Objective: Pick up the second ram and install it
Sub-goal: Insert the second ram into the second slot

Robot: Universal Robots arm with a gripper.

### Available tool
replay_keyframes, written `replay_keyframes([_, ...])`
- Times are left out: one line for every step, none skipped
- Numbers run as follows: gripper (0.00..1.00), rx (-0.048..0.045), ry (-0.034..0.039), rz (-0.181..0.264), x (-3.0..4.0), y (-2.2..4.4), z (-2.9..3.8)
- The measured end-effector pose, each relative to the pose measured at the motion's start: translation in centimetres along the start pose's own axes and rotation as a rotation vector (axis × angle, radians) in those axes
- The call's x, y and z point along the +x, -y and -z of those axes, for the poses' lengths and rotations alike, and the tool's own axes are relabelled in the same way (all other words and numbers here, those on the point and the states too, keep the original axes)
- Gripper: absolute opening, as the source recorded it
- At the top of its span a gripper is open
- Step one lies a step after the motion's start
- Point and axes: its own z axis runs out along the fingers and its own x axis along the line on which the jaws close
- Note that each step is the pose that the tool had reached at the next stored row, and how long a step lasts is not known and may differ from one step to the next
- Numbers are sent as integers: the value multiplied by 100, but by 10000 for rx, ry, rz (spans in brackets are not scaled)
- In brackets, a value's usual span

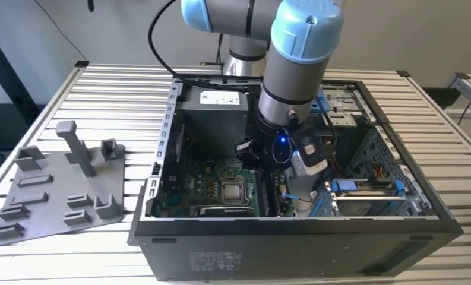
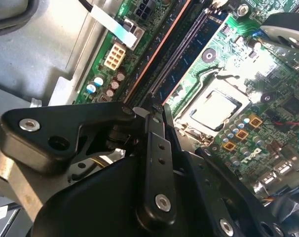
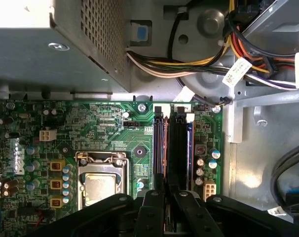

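RAM stick (image 3: pixel 168 163) stands upright in a motherboard (image 3: pixel 90 133) slot, the jaws of the gripper (image 3: pixel 165 200) down at the memory slots.

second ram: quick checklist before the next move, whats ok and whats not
1. Gripper lined up over the memory slots: ok.
2. Second ram in the grip: cannot tell.
3. Slot under the gripper free: cannot tell.
4. Cable bundle away from the slots: ok, it lies past the board's edge.
5. Case open, arm reaching inside: ok.
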Motion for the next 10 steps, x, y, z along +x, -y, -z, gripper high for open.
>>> replay_keyframes([14, 2, -1, 2, -1, 0, -1])
replay_keyframes([14, -4, 0, 3, -1, -1, -7])
replay_keyframes([14, -3, 0, 5, -3, -1, -14])
replay_keyframes([14, -3, -1, 5, -5, 0, -21])
replay_keyframes([14, -2, -2, 4, -7, 1, -25])
replay_keyframes([14, 0, -7, 4, -10, 1, -27])
replay_keyframes([14, 2, -12, 3, -14, 1, -28])
replay_keyframes([14, 3, -18, 3, -17, 1, -30])
replay_keyframes([14, 3, -19, 3, -18, 1, -31])
replay_keyframes([14, 3, -20, 1, -18, 1, -31])
